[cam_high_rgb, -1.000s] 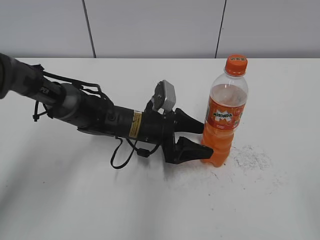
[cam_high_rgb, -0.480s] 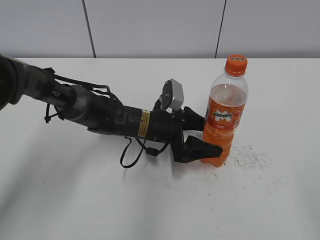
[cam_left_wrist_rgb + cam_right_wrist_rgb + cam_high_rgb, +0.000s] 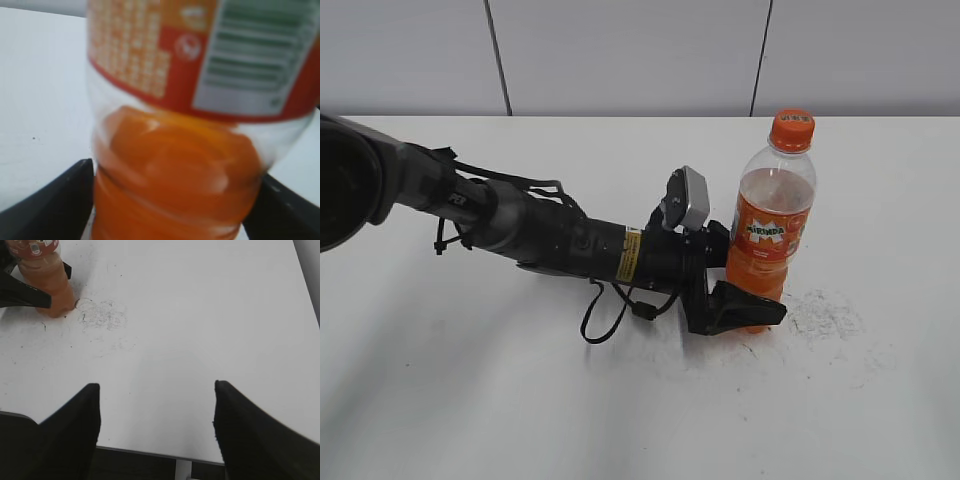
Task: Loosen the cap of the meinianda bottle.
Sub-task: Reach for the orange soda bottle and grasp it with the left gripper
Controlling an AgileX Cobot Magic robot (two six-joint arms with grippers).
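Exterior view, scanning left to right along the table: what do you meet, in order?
Black left robot arm with yellow sticker → grey wrist camera block → black left gripper fingers straddling the bottle's base → clear plastic Mirinda bottle of orange drink → scuffed grey patch on the white table.

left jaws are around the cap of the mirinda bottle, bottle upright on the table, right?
Not the cap. The left gripper has its jaws around the lower body of the bottle, below the label; the exterior view shows the cap untouched on top. The bottle is upright on the table.
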